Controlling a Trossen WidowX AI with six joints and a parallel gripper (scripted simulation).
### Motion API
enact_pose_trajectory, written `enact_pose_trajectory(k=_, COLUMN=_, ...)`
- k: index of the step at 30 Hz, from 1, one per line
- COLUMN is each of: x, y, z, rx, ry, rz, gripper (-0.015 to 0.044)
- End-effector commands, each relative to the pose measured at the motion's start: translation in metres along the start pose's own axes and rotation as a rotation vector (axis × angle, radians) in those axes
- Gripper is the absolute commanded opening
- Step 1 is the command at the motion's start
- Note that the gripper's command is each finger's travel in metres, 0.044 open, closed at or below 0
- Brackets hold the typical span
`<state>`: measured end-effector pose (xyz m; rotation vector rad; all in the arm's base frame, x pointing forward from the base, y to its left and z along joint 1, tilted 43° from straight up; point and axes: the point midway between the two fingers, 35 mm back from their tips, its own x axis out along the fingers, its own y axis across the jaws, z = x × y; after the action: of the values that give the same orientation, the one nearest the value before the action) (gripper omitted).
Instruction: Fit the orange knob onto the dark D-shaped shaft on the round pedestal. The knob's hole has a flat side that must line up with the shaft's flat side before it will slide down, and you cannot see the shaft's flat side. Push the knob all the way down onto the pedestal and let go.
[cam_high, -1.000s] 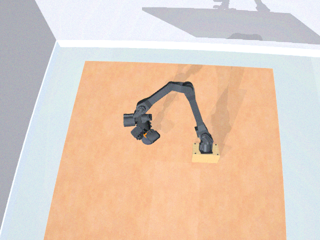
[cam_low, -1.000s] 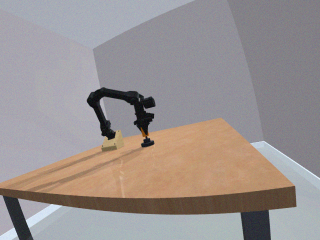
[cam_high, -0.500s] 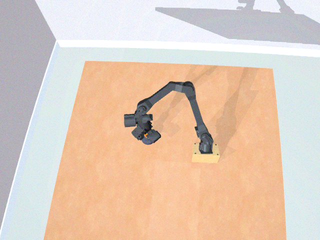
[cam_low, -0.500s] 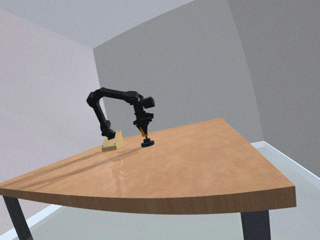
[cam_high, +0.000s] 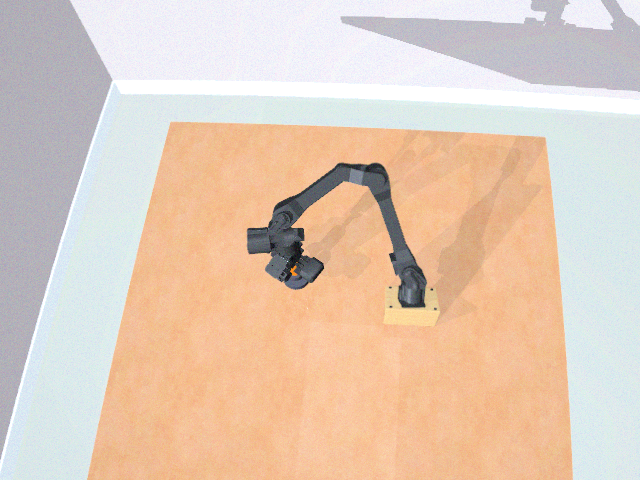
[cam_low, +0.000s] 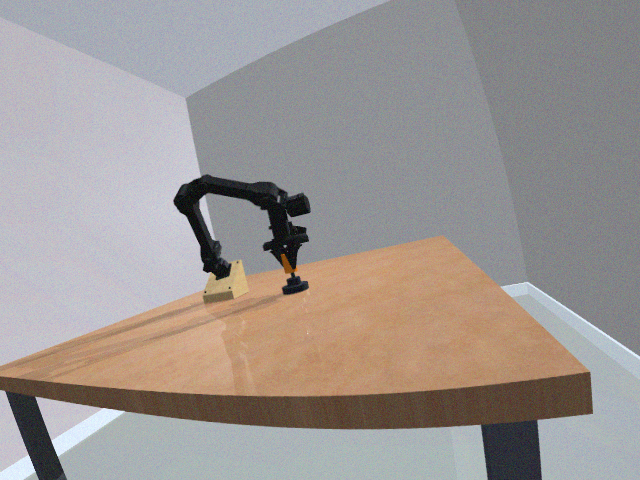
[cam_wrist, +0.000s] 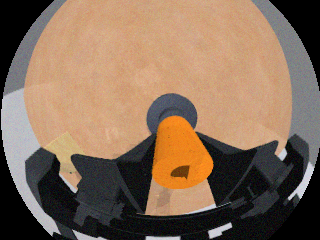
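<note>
Your claw (cam_high: 294, 269) (cam_low: 289, 262) (cam_wrist: 175, 136) pinches the knob (cam_high: 293, 273) (cam_low: 287, 264) (cam_wrist: 180, 150), with the shaft (cam_low: 293, 274) right below, so turn it till the flats match.

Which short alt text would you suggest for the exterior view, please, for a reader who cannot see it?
A black robot gripper grips an orange knob above a dark round pedestal on a wooden table. The arm reaches over from a pale block.
</note>
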<state>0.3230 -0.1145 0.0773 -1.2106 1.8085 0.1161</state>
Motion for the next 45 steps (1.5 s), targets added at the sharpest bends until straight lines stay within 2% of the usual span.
enact_pose_trajectory(k=1, x=-0.0002, y=-0.0024, z=0.0000, rx=-0.006, ry=-0.001, rz=-0.002, gripper=0.0000)
enact_pose_trajectory(k=29, x=-0.0026, y=0.0025, z=-0.0010, rx=-0.006, ry=-0.001, rz=-0.002, gripper=0.0000)
enact_pose_trajectory(k=36, x=-0.0017, y=0.0008, z=-0.0005, rx=-0.205, ry=-0.001, rz=-0.002, gripper=0.0000)
enact_pose_trajectory(k=45, x=-0.0002, y=-0.0029, z=0.0002, rx=-0.216, ry=-0.001, rz=-0.003, gripper=0.0000)
